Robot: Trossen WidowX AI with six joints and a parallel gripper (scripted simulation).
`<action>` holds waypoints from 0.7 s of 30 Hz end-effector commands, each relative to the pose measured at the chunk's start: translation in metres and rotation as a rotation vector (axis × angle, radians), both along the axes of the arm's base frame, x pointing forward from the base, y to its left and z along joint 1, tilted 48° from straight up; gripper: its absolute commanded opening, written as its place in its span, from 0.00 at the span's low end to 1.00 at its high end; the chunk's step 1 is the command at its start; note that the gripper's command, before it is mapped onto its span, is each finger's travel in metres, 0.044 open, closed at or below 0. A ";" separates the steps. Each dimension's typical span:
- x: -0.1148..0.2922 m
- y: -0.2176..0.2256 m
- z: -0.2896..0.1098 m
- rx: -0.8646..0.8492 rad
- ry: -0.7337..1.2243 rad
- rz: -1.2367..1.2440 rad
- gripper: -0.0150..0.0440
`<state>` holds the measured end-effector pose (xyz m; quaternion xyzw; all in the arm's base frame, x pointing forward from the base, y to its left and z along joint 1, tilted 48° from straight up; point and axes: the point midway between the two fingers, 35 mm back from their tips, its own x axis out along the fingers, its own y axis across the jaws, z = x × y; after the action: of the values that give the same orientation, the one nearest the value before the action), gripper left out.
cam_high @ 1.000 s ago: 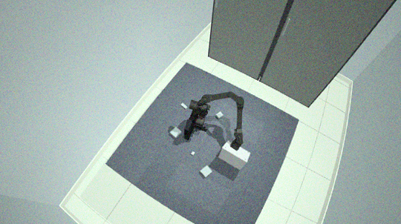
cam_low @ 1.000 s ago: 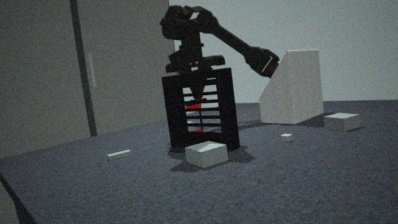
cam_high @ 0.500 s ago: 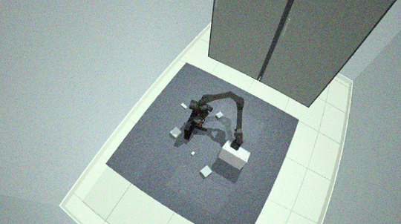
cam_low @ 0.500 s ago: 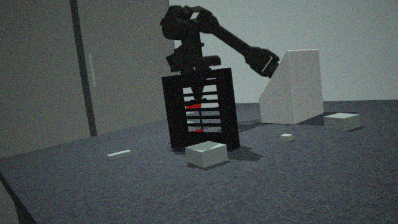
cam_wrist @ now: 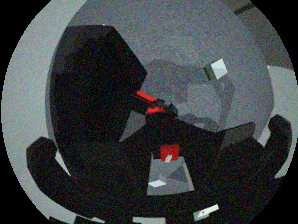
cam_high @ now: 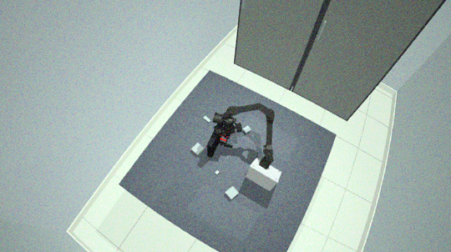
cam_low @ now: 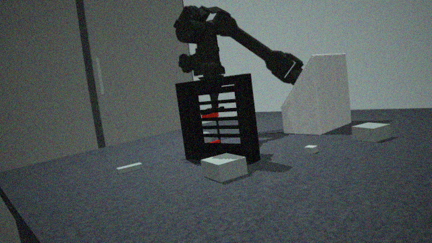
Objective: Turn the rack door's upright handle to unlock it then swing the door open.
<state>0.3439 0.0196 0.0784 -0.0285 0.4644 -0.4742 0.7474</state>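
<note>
The black rack (cam_high: 212,145) (cam_low: 189,118) (cam_wrist: 95,85) stands upright, its slats facing the exterior camera. My gripper (cam_high: 223,135) (cam_low: 214,105) (cam_wrist: 162,123) points down beside the rack, on its far side in the exterior view. It is shut on the red upright handle (cam_wrist: 169,152), whose red top shows between the fingers. The wrist view sees the rack at an angle. Red pieces (cam_high: 223,139) (cam_low: 210,115) (cam_wrist: 146,96) show below the fingertips, near the rack. The door is dark against the frame, so I cannot tell its exact angle.
A pale block (cam_high: 197,149) (cam_low: 224,169) lies close to the rack. Another (cam_high: 247,129) (cam_wrist: 219,69) lies on the gripper side. A thin pale bar (cam_high: 207,118) (cam_low: 129,167) lies nearby. The arm's white stand (cam_high: 262,180) (cam_low: 317,98) and tall grey cabinet (cam_high: 277,31) (cam_low: 135,67) stand farther off.
</note>
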 end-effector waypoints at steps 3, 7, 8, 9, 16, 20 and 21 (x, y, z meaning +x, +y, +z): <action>0.000 0.000 0.000 0.032 -0.200 -0.179 0.29; 0.000 0.000 0.000 0.056 -0.345 -0.310 0.29; 0.000 0.000 0.000 0.062 -0.381 -0.343 0.29; 0.000 0.000 0.000 0.067 -0.417 -0.376 0.29; 0.000 0.000 0.000 0.104 -0.646 -0.584 0.29; 0.000 0.000 0.000 0.105 -0.652 -0.589 0.29; 0.000 0.000 0.000 0.105 -0.652 -0.589 0.29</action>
<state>0.3431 0.0188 0.0788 0.2800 0.2272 -0.6249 0.6924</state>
